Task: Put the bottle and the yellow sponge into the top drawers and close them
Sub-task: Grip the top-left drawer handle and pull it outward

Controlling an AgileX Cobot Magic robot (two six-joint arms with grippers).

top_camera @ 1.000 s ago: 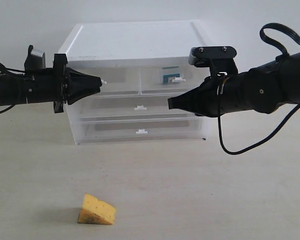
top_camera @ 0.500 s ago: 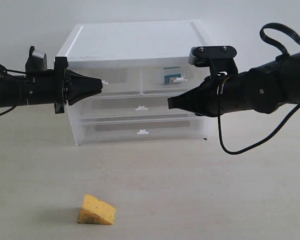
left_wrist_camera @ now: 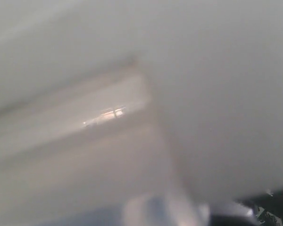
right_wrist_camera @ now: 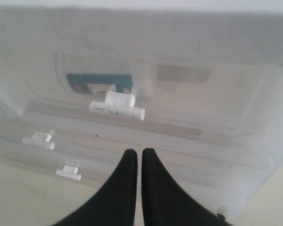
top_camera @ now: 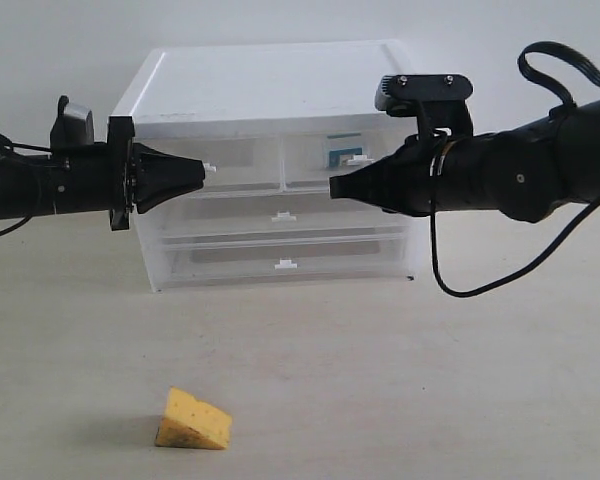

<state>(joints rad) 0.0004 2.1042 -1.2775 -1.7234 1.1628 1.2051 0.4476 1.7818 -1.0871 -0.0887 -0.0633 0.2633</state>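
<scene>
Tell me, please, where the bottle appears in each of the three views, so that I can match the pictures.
Exterior view: the bottle lies inside the top right drawer, seen through its clear front.
Left wrist view: too blurred; the bottle cannot be made out.
Right wrist view: the bottle shows its teal label through the drawer front.
Shared landmark: that drawer's white tab handle.
</scene>
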